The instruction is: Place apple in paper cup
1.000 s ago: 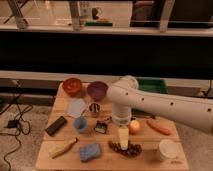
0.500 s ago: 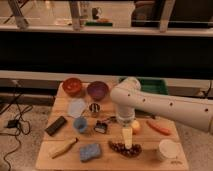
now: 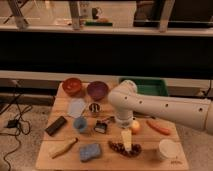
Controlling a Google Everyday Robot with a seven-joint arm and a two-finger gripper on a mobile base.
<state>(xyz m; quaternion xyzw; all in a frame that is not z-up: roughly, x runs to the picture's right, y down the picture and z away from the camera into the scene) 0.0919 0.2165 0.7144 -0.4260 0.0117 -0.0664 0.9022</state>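
Observation:
The apple [image 3: 135,126], small and yellow-orange, lies on the wooden table [image 3: 150,160] right of centre, partly behind my wrist. The paper cup [image 3: 168,148], wide and cream, stands upright at the front right corner, a short way right and forward of the apple. My white arm reaches in from the right and bends down. The gripper [image 3: 127,139] hangs just left of and in front of the apple, well clear of the dark grape bunch [image 3: 120,148]. It holds nothing that I can see.
An orange carrot [image 3: 159,127] lies right of the apple. A blue cup [image 3: 80,123], a metal cup [image 3: 94,108], a small black item [image 3: 101,125], a blue sponge [image 3: 90,151] and a black bar [image 3: 56,126] lie to the left. Red bowl [image 3: 72,86], purple bowl [image 3: 97,90] and green tray [image 3: 147,85] stand at the back.
The gripper has come down a little, staying beside the apple. The apple, the cup and the other things have not moved.

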